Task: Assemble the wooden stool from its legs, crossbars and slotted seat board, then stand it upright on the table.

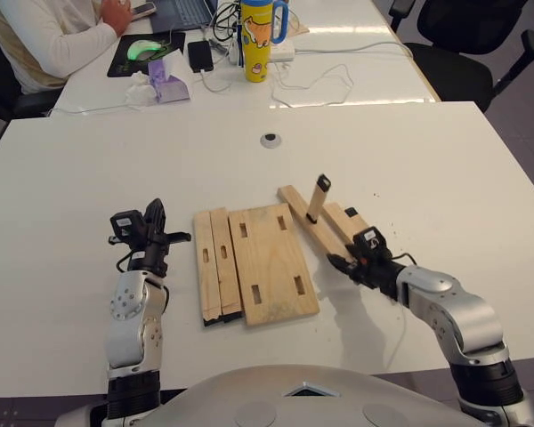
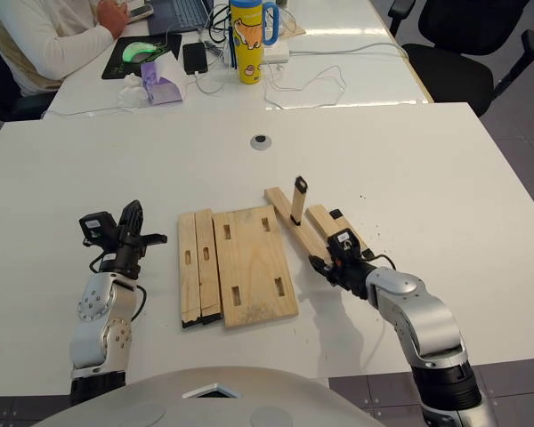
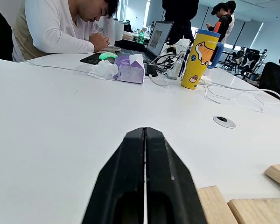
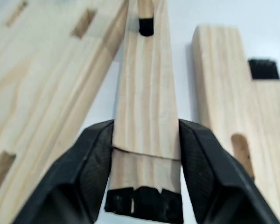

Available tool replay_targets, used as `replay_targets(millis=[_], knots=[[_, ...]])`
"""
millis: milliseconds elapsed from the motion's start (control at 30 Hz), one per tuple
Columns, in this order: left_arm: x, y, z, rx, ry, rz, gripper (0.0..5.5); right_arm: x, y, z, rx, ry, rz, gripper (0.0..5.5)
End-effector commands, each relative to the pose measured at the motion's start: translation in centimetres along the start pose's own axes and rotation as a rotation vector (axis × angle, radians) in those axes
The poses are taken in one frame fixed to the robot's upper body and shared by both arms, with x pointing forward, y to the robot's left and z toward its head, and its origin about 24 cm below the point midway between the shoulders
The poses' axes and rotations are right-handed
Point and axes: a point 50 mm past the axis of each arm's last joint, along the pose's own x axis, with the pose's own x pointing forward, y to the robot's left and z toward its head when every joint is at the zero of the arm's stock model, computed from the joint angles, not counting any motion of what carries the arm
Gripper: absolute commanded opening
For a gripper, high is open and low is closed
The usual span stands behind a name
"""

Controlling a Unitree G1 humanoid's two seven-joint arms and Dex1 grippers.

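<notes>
- We note a white table (image 1: 445, 169); all stool parts lie on it, near its middle. The stool is unassembled.
- Seat board (image 1: 271, 262): lies flat, four slots facing up.
- Two slotted slats (image 1: 215, 265): flat, side by side, just beside the seat board's left edge. Each shows one slot.
- Long leg (image 1: 301, 213): lies flat and slantwise just right of the seat board. Its near end has a black cap.
- Second leg (image 4: 214, 79): flat, just beside the long leg on its right, with a further piece past it.
- Short bar (image 1: 319, 197): stands roughly upright, slightly tilted, with its dark lower end on the long leg.
- Yellow mug (image 1: 258, 40): on the next desk beyond the table, well apart from the wood.
- Right gripper (image 4: 146, 128): jaws clamped on the long leg near its capped end, one finger on each side of it.
- Left gripper (image 3: 145, 140): jaws pressed together, holding nothing. It sits left of the slats, apart from them.
- Round cable port (image 1: 270, 140): set in the table beyond the seat board.
</notes>
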Motion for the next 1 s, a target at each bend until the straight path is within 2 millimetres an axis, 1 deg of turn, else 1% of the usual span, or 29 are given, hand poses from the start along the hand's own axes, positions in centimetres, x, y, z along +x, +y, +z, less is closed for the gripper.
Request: replay_targets(millis=[33,233,367,467,567,600,700,733,800,833,867,1000], knots=[[0.6,-0.5,0.4,-0.007,-0.012,-0.022,0.00,0.1,-0.5,1.9,-0.001,-0.108,-0.011,2.06],[1.0,-1.5,0.8,-0.031,-0.016,-0.078,0.00,0.4,-0.8,3.3,-0.016,-0.183,-0.008,2.06],[1.3,-2.2,1.1,-0.046,-0.018,-0.115,0.00,0.4,-0.9,5.0,-0.017,-0.286,0.008,2.06],[1.8,-3.1,1.2,-0.083,-0.001,-0.153,0.00,0.4,-0.8,5.8,-0.032,-0.330,0.021,2.06],[2.6,-4.5,0.7,-0.248,0.100,-0.197,0.00,0.5,-0.8,6.0,-0.047,-0.349,0.030,2.06],[2.9,-5.2,0.1,-0.330,0.177,-0.218,0.00,0.6,-0.7,6.1,-0.054,-0.355,0.039,2.06],[3.3,-8.3,-1.7,-0.570,0.445,-0.337,0.00,0.7,-0.5,6.2,-0.087,-0.361,0.062,2.06],[3.5,-9.3,-1.7,-0.709,0.488,-0.372,0.00,0.7,-0.4,6.3,-0.100,-0.364,0.070,2.06],[4.0,-11.2,-1.2,-0.899,0.531,-0.444,0.00,0.8,-0.2,6.4,-0.122,-0.375,0.087,2.06],[4.4,-11.8,-1.1,-0.948,0.544,-0.464,0.00,0.8,-0.1,6.5,-0.134,-0.381,0.095,2.06],[4.9,-12.2,-1.1,-0.969,0.554,-0.461,0.00,0.8,-0.1,6.5,-0.144,-0.385,0.104,2.06],[6.7,-13.4,-1.0,-1.063,0.550,-0.439,0.62,0.9,0.1,6.5,-0.179,-0.392,0.128,2.06]])
